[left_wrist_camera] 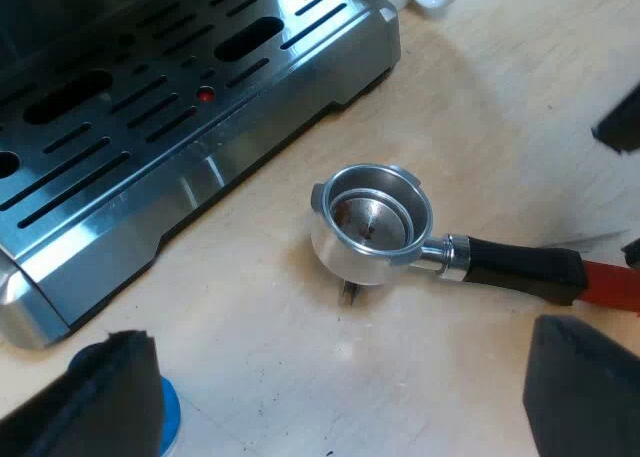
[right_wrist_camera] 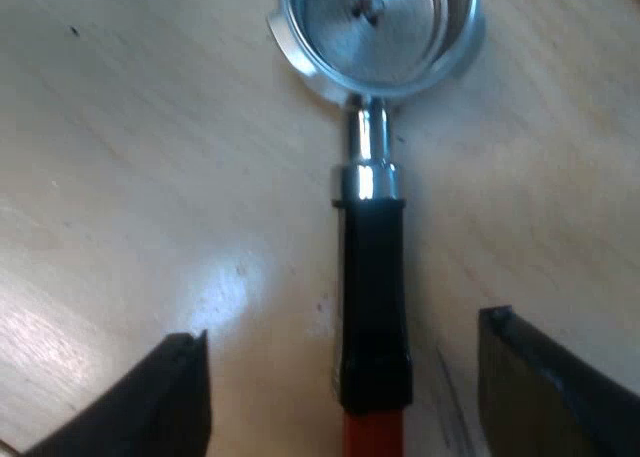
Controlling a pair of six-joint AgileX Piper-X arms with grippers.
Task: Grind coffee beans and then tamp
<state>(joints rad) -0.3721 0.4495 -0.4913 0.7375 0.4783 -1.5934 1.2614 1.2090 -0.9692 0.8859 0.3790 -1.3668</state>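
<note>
Right end effector [right_wrist_camera: 340, 342] spread wide, straddling dark handle [right_wrist_camera: 373, 297] of portafilter [left_wrist_camera: 372, 222]. It lies loose on bench [left_wrist_camera: 480, 97], near espresso machine [left_wrist_camera: 150, 127]. Likely head-heavy, rigid steel; grip handle close to collar [right_wrist_camera: 365, 182].

The metal holder [left_wrist_camera: 370, 222] lies loose on the wooden table [left_wrist_camera: 480, 107], bowl facing up with dark specks inside. Its dark, red-ended handle [left_wrist_camera: 525, 267] lies flat, near the espresso machine [left_wrist_camera: 150, 127].
</note>
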